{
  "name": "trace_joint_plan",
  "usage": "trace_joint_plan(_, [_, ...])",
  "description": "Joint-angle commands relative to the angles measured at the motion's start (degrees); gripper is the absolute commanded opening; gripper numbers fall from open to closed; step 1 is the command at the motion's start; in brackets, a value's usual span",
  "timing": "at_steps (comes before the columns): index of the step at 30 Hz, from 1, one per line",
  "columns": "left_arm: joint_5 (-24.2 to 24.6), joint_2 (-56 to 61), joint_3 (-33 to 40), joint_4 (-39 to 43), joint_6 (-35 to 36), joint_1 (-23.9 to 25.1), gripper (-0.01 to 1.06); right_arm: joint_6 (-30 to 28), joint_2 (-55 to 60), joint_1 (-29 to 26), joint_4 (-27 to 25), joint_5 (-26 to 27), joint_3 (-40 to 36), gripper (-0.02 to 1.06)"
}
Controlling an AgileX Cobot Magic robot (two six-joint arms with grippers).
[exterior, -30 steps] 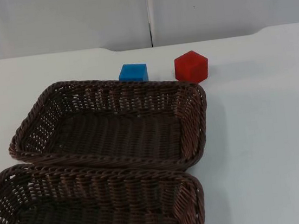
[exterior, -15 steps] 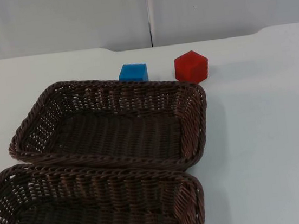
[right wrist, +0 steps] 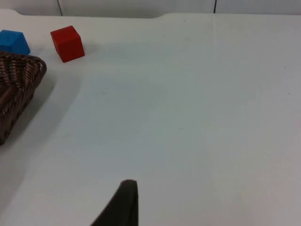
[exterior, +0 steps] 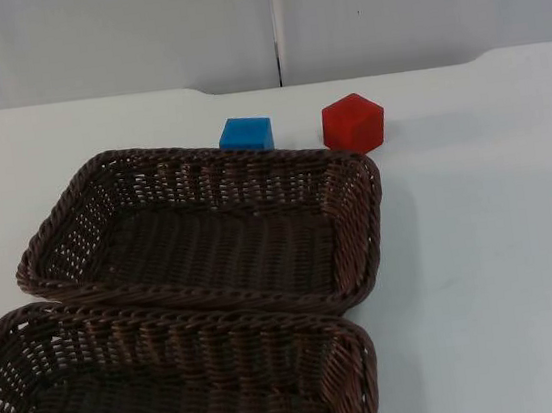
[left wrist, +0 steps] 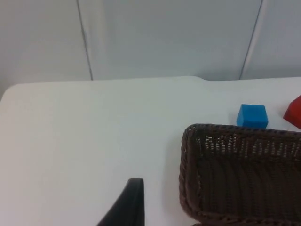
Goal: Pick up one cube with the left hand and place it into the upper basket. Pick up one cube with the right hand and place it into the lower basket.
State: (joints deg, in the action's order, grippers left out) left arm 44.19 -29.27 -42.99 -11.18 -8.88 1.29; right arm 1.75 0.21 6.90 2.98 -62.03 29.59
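Blue cube hugs upper basket rim, left gripper may snag wicker; can't tell either gripper's state.

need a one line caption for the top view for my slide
Blue cube and red cube sit on the white table behind the upper basket; the lower basket lies nearest the camera.

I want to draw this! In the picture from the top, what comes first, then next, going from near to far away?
Lower basket → upper basket → blue cube and red cube side by side → grey wall.
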Motion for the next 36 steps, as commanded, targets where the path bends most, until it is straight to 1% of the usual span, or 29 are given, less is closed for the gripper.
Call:
trace_joint_plan(1, [-2.1,-3.2,-1.1,-3.0,-2.5,0.2,1.05,0.0,-0.2,-0.4,0.0,0.3,-0.1,1.05])
trace_joint_plan(4, [-2.8,-8.0,-3.0,-5.7,-4.4,0.2,1.05,0.2,-0.2,-0.4,0.2,0.3,-0.1,1.05])
trace_joint_plan(5, [-2.8,-8.0,-3.0,-5.7,-4.4,0.2,1.05,0.2,-0.2,-0.4,0.2,0.3,-0.1,1.05])
trace_joint_plan(9, [-3.0,-15.1,-6.2,-10.2,-9.0,0.2,1.05,0.2,-0.2,-0.4,0.2,0.3,-0.1,1.05])
trace_joint_plan(10, [-3.0,-15.1,-6.2,-10.2,-9.0,0.2,1.05,0.2,-0.2,-0.4,0.2,0.3,-0.1,1.05])
trace_joint_plan(13, [-3.0,-21.5,-9.0,-13.5,-12.2,0.2,1.05,0.2,-0.2,-0.4,0.2,0.3,-0.1,1.05])
trace_joint_plan(19, [-3.0,-29.2,-12.1,-15.5,-17.3,0.2,1.05,0.2,-0.2,-0.4,0.2,0.3,-0.1,1.05])
trace_joint_plan(25, [-3.2,-34.6,-14.8,-18.5,-19.9,-0.4,1.05,0.4,-0.2,-0.4,0.3,0.3,-0.1,1.05])
trace_joint_plan(29, [-3.2,-41.2,-19.5,-18.8,-20.9,-2.7,1.05,0.6,-0.2,-0.4,0.7,0.3,-0.1,1.05])
trace_joint_plan(30, [-3.2,-41.2,-19.5,-18.8,-20.9,-2.7,1.05,0.6,-0.2,-0.4,0.7,0.3,-0.1,1.05])
trace_joint_plan(34, [-4.7,-48.1,-24.4,-16.9,-20.9,-6.9,1.05,0.6,-0.2,-0.4,0.7,0.3,-0.1,1.05])
trace_joint_plan(36, [-4.7,-50.1,-25.6,-16.7,-20.9,-7.6,1.05,0.6,-0.2,-0.4,0.7,0.3,-0.1,1.05])
